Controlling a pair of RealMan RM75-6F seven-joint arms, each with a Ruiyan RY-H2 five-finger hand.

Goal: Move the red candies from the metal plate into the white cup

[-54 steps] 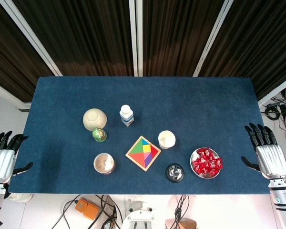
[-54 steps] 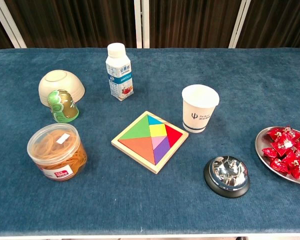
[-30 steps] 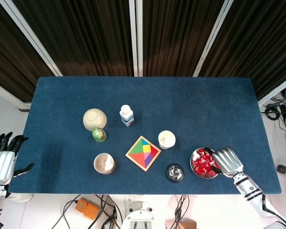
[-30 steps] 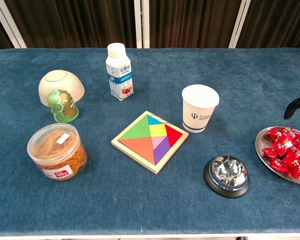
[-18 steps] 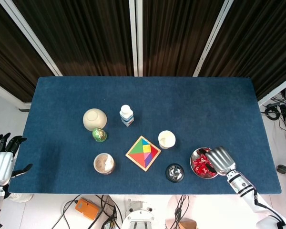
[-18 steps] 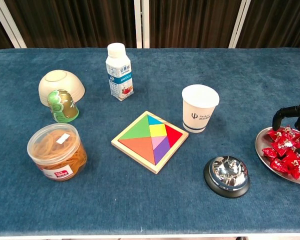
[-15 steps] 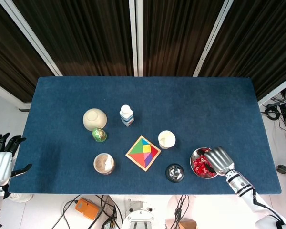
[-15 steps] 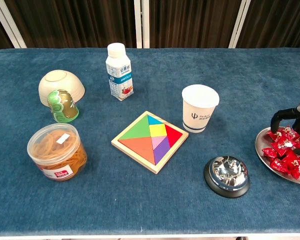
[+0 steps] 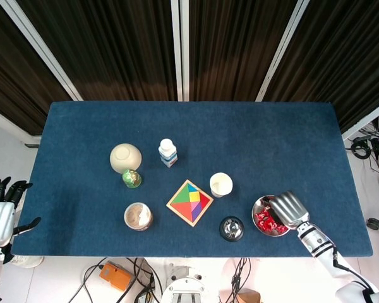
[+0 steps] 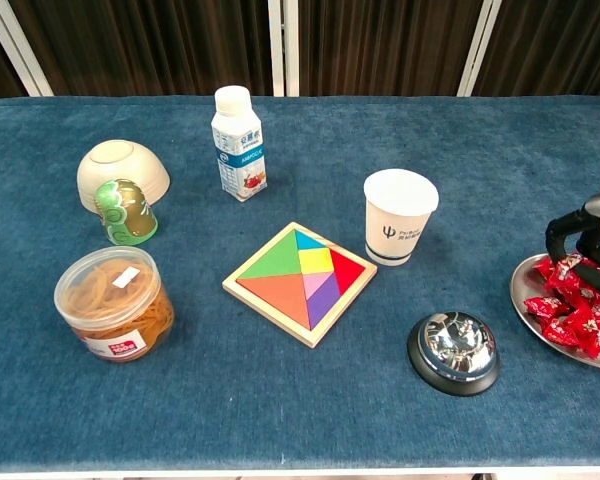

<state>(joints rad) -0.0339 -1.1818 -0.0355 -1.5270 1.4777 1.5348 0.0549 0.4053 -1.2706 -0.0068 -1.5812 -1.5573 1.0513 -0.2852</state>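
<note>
While its fingers curl down into the red candies [image 10: 572, 305] on the metal plate [image 9: 260, 222] near the table's front right corner, the right hand [image 9: 288, 209] has closed on one. White cup [image 10: 400, 216] stands mid-table; left hand [image 9: 0, 211] hangs open off the left edge.

The head view looks straight down from high up and sees the whole blue table [image 9: 271, 139]. The chest view sits low and close at the front edge, looking across. Both show the white cup [image 9: 221, 184] and the puzzle [image 10: 300, 281].
</note>
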